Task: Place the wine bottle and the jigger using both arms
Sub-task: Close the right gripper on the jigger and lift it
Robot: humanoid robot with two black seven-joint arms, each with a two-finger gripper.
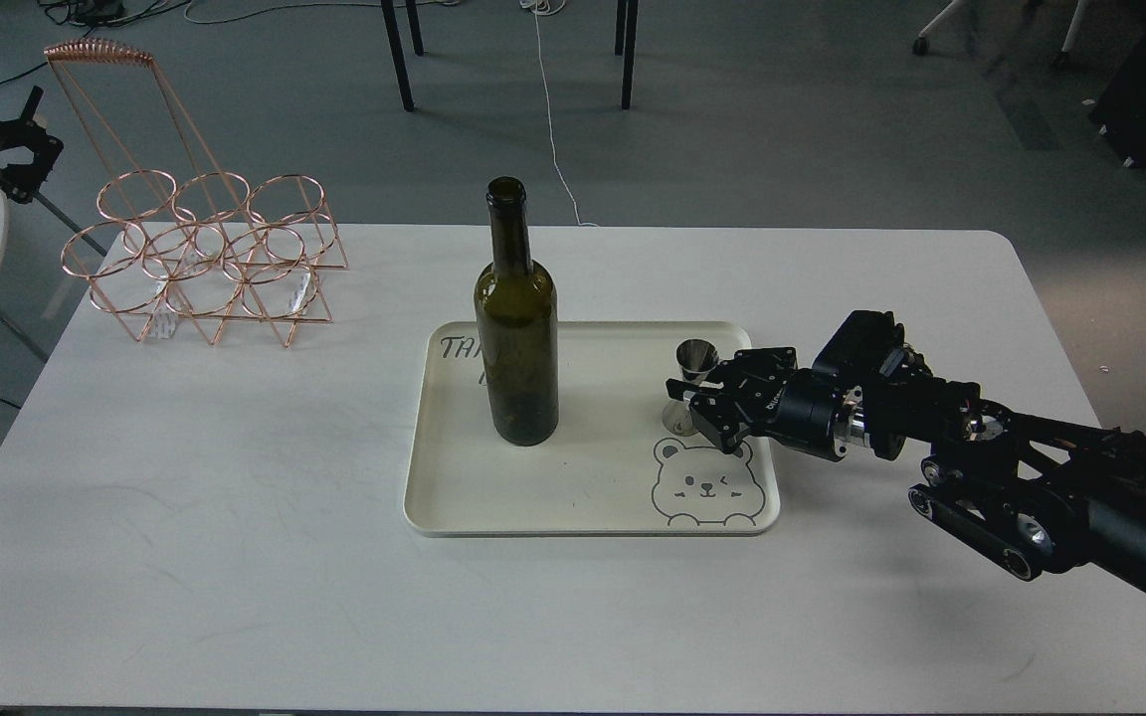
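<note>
Head view, and here we are over the white table: our wine bottle stands upright on the left half of the cream tray, neck open. Our jigger is upright near the tray's right edge, above the printed bear. Our right end effector sits right at it, fingers either side, though we cannot tell if they grip. Our left end effector hangs off the table's left, too dark to read, near the copper wire rack.
</note>
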